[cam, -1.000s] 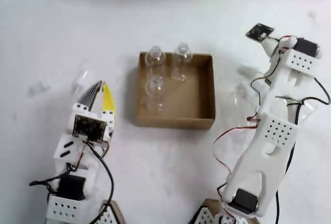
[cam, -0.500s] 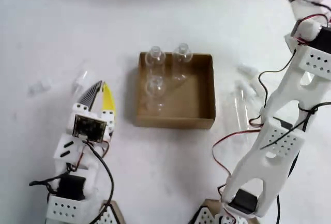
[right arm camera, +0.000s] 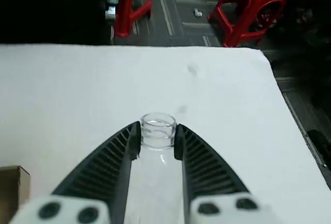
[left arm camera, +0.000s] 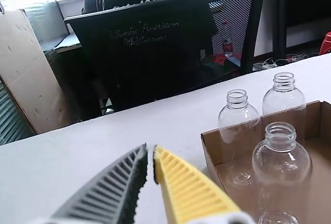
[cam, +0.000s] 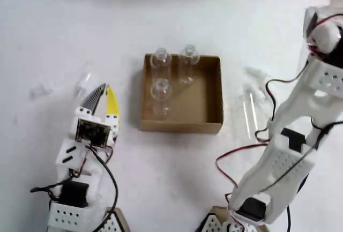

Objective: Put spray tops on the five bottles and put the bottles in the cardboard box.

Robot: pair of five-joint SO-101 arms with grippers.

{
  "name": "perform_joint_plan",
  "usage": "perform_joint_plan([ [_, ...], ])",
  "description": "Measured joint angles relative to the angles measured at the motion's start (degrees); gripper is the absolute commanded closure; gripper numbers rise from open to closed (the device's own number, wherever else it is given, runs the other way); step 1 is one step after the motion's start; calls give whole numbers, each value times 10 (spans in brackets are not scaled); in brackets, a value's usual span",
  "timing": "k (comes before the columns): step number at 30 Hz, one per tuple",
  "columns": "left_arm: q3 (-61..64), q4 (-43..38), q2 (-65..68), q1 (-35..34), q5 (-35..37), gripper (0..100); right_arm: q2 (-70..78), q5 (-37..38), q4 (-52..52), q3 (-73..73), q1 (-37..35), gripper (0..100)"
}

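Observation:
The cardboard box (cam: 182, 127) sits mid-table with three uncapped clear bottles standing in it (cam: 161, 58) (cam: 188, 55) (cam: 161, 89). My right gripper (right arm camera: 156, 137) is shut on the neck of another clear bottle (right arm camera: 157, 129), held high over the white table near its far right corner; the right arm (cam: 289, 151) is raised tall. My left gripper (cam: 103, 94) rests on the table left of the box, its grey and yellow fingers shut on nothing. In the left wrist view the left gripper (left arm camera: 150, 155) points past the box (left arm camera: 212, 151) and its bottles (left arm camera: 237, 114), which stand to its right.
Small clear spray tops lie right of the box (cam: 255, 73) (cam: 253, 94) and left of it (cam: 83, 82) (cam: 40, 89). A faint clear shape, perhaps a lying bottle (cam: 249, 115), is right of the box. Red stools (right arm camera: 258, 6) stand beyond the table edge.
The right arm has lifted and swung from beside the box toward the far right corner, carrying the bottle. The left arm has not moved.

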Motion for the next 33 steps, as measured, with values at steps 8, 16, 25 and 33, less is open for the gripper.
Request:
perform_joint_plan([
  [8,0,0,0,0,0,976,-104,-18,1,-7,-3,983],
  [16,0,0,0,0,0,976,-178,-32,2,2,-3,984],
  [25,0,0,0,0,0,976,-311,-76,3,241,-43,983],
  [33,0,0,0,0,0,976,-411,-77,-9,449,-149,982],
])
